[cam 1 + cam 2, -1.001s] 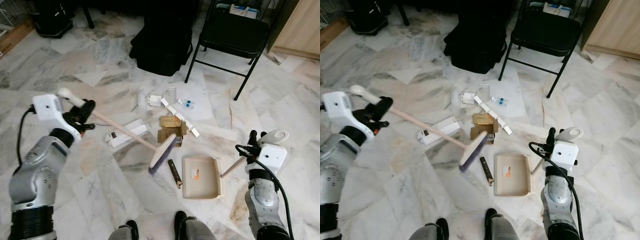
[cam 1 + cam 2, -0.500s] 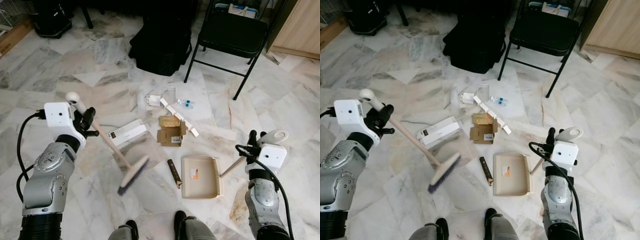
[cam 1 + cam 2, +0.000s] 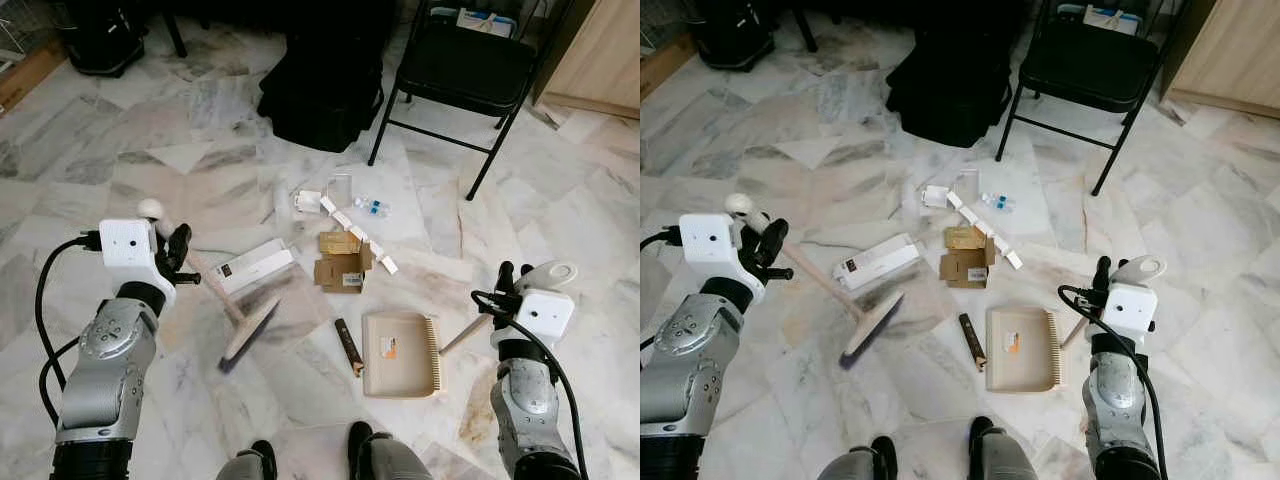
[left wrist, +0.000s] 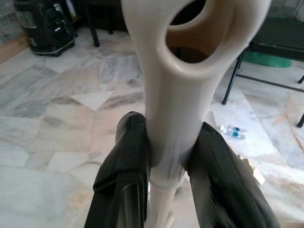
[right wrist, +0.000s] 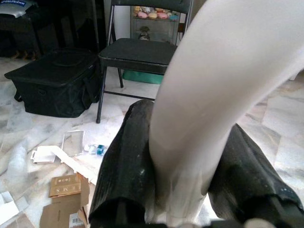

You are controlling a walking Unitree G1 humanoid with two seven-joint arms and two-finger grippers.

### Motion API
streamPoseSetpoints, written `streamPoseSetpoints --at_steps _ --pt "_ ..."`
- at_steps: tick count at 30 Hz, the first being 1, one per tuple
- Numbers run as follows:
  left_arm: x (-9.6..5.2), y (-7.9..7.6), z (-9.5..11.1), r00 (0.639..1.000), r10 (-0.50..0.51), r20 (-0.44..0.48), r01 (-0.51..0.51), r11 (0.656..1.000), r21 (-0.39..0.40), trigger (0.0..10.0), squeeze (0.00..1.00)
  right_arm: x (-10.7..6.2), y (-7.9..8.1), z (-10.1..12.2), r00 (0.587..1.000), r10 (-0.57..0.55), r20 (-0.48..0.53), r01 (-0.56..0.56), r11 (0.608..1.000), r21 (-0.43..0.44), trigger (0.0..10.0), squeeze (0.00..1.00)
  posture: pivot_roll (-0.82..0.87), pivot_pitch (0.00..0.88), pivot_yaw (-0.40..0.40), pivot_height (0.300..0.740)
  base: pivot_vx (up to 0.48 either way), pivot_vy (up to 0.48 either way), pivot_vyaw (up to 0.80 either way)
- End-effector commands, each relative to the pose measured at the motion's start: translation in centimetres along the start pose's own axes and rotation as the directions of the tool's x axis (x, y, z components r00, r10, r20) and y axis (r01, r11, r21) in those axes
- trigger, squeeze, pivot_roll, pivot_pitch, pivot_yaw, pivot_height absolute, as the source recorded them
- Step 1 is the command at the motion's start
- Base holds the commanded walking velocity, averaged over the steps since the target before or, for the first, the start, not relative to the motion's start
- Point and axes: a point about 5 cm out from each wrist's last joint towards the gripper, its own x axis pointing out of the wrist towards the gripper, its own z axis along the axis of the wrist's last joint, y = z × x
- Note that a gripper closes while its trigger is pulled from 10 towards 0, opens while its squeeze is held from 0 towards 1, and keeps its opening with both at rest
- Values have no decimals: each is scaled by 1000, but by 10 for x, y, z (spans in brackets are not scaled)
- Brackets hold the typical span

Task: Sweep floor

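1. Left gripper [image 3: 178, 258], left of centre in the left eye view, clamps the broom [image 3: 248, 332]; bristles rest beside a white box [image 3: 256, 268], with cardboard [image 3: 342, 271] and a dustpan [image 3: 401, 354] lower centre.
2. Right gripper [image 5: 187, 187] in the right wrist view pinches the pan's handle [image 5: 223, 85]; chair [image 5: 142, 50] and bag [image 5: 54, 80] stand above.

Cream hand broom [image 3: 222, 305], long handle slanting down from the left gripper [image 3: 176, 252], clamped between the black fingers [image 4: 124, 161] near its looped end; dark-bristled head low over the marble floor [image 3: 120, 140], beside a white box. Beige dustpan [image 3: 402, 353] flat on the floor, handle pinched in the right gripper [image 3: 512, 278].
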Motion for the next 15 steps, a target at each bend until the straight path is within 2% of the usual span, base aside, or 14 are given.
streamPoseSetpoints --at_steps 1,4,8,11,15 --pt "-3 1 -4 1000 11 6 -11 1000 14 10000 0 -13 1 -15 997 20 -75 -21 1000 -12 10000 0 33 292 32 740 0 0 0" --pt "-6 -3 -10 1000 1 -18 0 1000 5 10000 0 -13 0 -15 997 20 -74 -21 1000 -13 10000 0 32 294 31 740 0 0 0" --pt "-10 -15 -23 995 -54 -84 49 997 -59 10000 0 -14 -1 -15 997 20 -77 -21 1000 -16 10000 0 32 296 31 740 0 0 0" --pt "-12 -23 -28 989 -85 -120 68 987 -142 10000 0 -14 -1 -15 997 20 -76 -22 1000 -17 10000 0 28 304 27 740 0 0 0" --pt "-13 -29 -28 983 -125 -136 102 981 -166 10000 0 -14 -2 -15 997 20 -77 -22 1000 -19 10000 0 26 310 25 740 0 0 0"
